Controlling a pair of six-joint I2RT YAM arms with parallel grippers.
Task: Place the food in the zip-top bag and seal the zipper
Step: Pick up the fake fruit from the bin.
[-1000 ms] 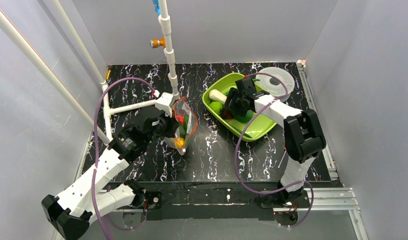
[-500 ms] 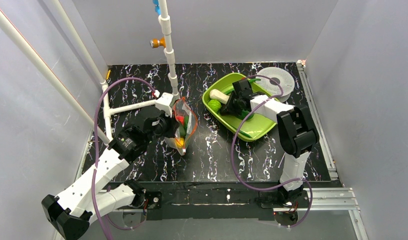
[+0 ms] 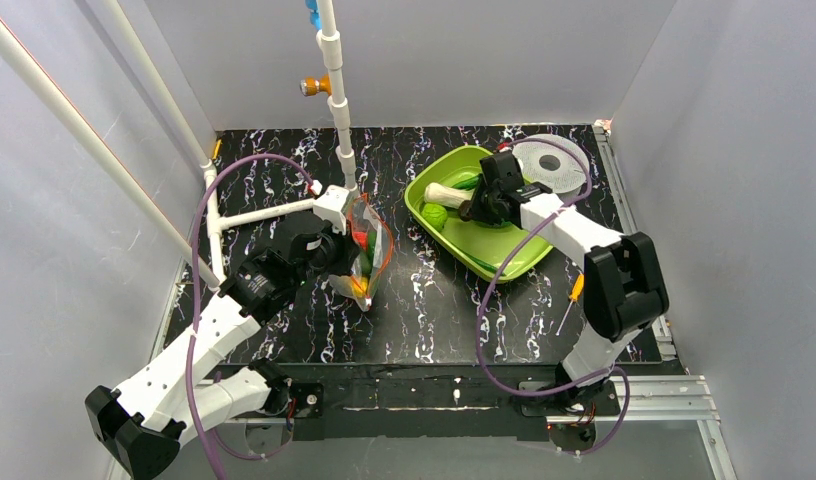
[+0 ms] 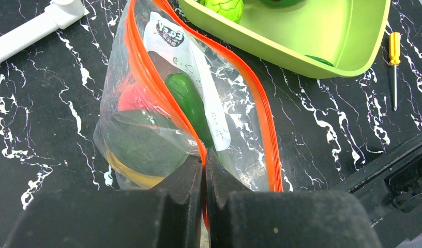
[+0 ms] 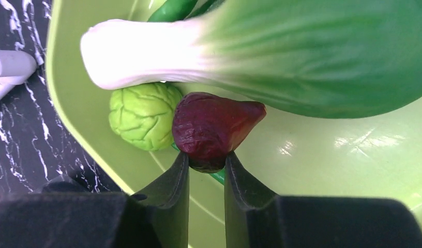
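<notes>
The clear zip-top bag (image 4: 162, 103) stands open on the black table, with a cucumber (image 4: 185, 101), a red fruit (image 4: 131, 98) and other food inside. My left gripper (image 4: 204, 160) is shut on the near side of its red-orange zipper (image 4: 147, 77); from above the bag (image 3: 372, 250) sits beside that gripper (image 3: 346, 258). My right gripper (image 5: 206, 161) is shut on a dark purple-red food piece (image 5: 214, 126) over the lime-green tray (image 5: 328, 155). A bok choy (image 5: 281, 57) and a round green piece (image 5: 143, 114) lie just beyond it.
The tray (image 3: 514, 262) sits at the back right with a white perforated disc (image 3: 554, 165) behind it. A small orange-handled screwdriver (image 3: 574, 295) lies right of the tray. A white pipe frame (image 3: 264, 212) rises behind the bag.
My right gripper's jaws have closed on the dark purple-red piece in the tray, and that arm's elbow swung right. The left arm and bag have not moved.
</notes>
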